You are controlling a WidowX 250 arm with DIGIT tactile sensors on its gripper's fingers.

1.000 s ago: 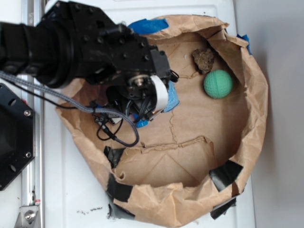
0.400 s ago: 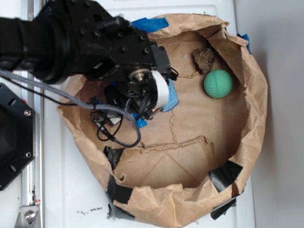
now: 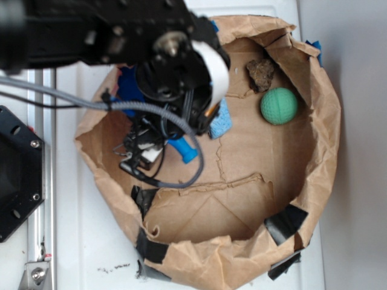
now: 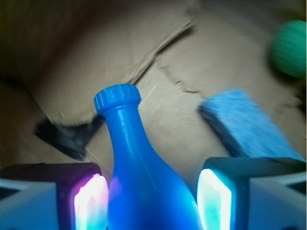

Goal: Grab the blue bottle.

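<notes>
White tabletop (image 3: 91, 241) under a brown paper basin (image 3: 326, 151) | bottle (image 4: 144, 182) between the gripper (image 4: 152, 199) fingers (image 4: 88, 203), neck pointing away — fingers close at each side, whether they press it I cannot tell | sponge (image 4: 244, 127) just beside | green ball (image 3: 279, 106) and brown lump (image 3: 260, 74) well apart

Black arm reaching in from 9 o'clock, wrist bent downward, pincer (image 4: 151, 201) pointing toward 12 o'clock in the wrist view, fingers (image 4: 215, 201) apart, straddling the blue bottle (image 4: 139, 177)

Black arm (image 3: 91, 30), grey braided cable (image 3: 72, 99), white band (image 3: 216, 66)
</notes>
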